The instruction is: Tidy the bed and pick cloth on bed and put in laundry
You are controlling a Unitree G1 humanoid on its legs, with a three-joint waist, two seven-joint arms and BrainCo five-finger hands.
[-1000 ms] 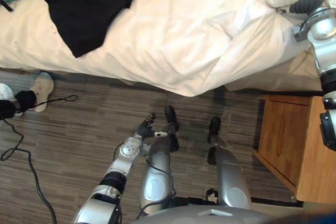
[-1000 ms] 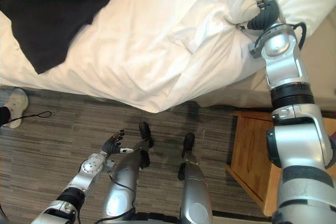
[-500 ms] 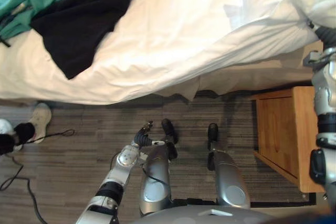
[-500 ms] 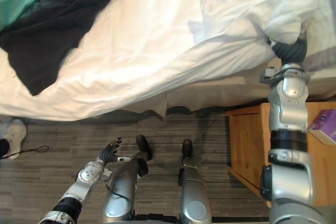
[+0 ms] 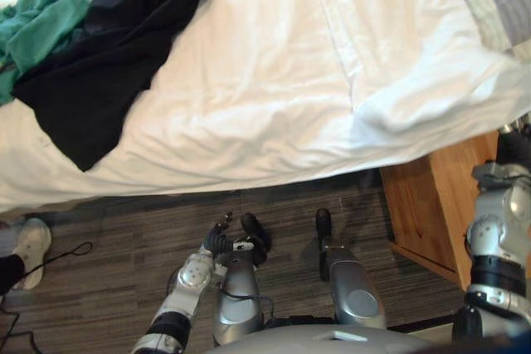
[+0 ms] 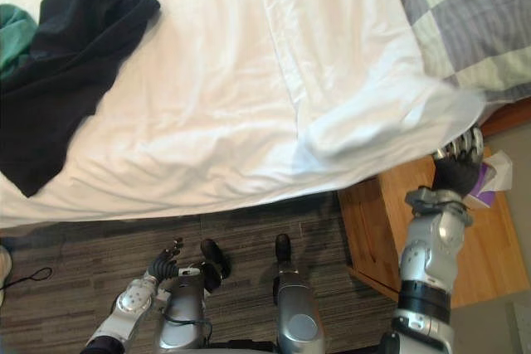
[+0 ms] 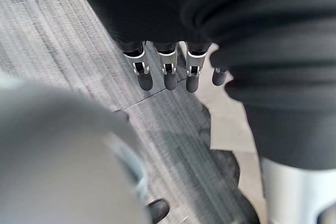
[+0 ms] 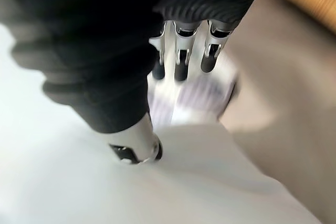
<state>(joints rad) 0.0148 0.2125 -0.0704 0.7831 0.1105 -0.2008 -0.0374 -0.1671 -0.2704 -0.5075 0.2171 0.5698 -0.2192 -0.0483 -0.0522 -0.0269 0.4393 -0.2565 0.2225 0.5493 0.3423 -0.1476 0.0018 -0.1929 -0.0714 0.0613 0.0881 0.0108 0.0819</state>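
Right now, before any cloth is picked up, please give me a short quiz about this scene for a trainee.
1. True or false: the black cloth lies on the floor.
2. What touches the black cloth? A: green cloth; B: checked pillow; C: wooden nightstand.
3. Fill in: the left hand hangs open above the ___.
Key: 1 false, it lies on the bed; 2 A; 3 floor.

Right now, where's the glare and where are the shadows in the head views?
Left eye view: the white duvet is brightest mid-bed, its creases faint there; a dark shadow band lies on the floor along the bed's edge; the black garment reads as nearly flat dark. Right eye view: the nightstand is shaded on its side nearest the bed.
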